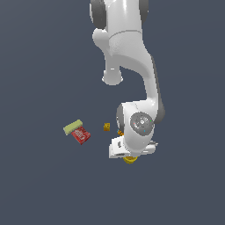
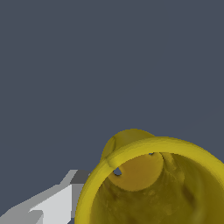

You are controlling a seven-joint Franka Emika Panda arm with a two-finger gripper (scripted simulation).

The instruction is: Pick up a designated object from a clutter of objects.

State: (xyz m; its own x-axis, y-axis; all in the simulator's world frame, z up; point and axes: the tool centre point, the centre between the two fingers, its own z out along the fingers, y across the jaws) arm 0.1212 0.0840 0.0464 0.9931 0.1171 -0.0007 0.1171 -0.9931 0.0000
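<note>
The yellow cup [image 2: 175, 192] fills much of the wrist view, seen very close, with its thick rim and hollow inside facing the camera. One grey-white finger [image 2: 52, 203] lies against the outside of its wall; the other finger is hidden. In the exterior view only a sliver of the cup [image 1: 129, 160] shows under the white hand. My gripper [image 1: 130, 154] sits straight over it and looks shut on the cup's wall. The dark red mug is out of view.
A red box [image 1: 81, 135] and a pale green block [image 1: 73, 127] lie together toward the exterior view's left. A tiny yellow cube [image 1: 107, 127] and a yellow-orange piece [image 1: 119, 132] lie close beside the hand. The arm hides the ground behind it.
</note>
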